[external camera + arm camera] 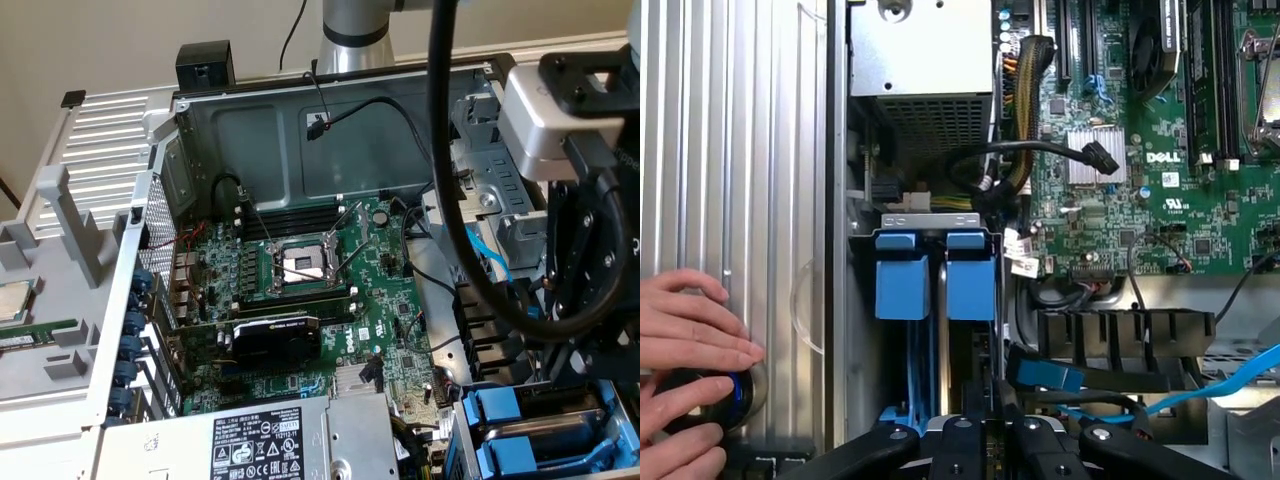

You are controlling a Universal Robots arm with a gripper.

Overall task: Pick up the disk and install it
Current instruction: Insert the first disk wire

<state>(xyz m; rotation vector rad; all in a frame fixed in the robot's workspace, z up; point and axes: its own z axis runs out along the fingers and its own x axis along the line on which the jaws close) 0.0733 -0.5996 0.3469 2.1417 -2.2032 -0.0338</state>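
Observation:
Two blue-fronted carriers stand side by side in the drive bay (pixel 940 222) of the open computer case. The disk (pixel 970 288) is the one in line with my gripper (pixel 985 438); its grey body runs from the blue front back toward my fingers. The black fingers (pixel 962 432) stand close together on its near end. The other blue carrier (pixel 902 285) sits right beside it. In the exterior view my gripper (pixel 585 360) hangs at the right, just above the blue carrier fronts (pixel 500 412).
A person's hand (pixel 690 340) rests on a black-and-blue knob (pixel 728 395) on the ribbed side panel (pixel 740 150). The green motherboard (pixel 300 290), the silver power-supply box (pixel 260 445), black cables (pixel 470 250) and a blue cable (pixel 1230 375) crowd the case around the bay.

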